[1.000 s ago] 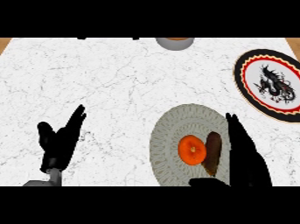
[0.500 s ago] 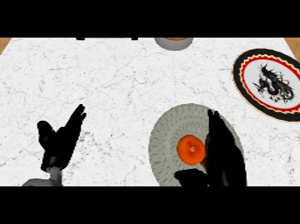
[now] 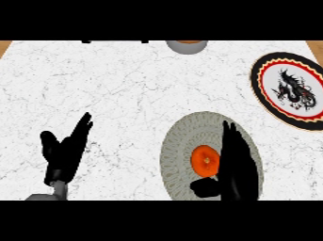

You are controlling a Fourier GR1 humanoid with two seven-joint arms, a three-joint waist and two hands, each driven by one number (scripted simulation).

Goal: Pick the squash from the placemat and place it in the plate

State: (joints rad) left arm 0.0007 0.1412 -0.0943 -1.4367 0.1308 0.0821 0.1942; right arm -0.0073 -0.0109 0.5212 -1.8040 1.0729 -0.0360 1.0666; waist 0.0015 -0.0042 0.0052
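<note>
**Reach step: squash (image 3: 206, 159) not yet gripped**

Squash sits at centre of placemat (image 3: 180, 141). Right hand (image 3: 238, 172) just beside it, over placemat's right half, fingers straight, nothing held. Next, judged: curl round squash, lift, carry to dragon plate (image 3: 293, 90), up-right of placemat.

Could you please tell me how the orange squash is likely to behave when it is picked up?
The squash looks round, so it may roll on the flat placemat if the right hand beside it nudges it. Its smooth-looking skin could slip in a grasp. It seems compact, so probably stiff.
</note>
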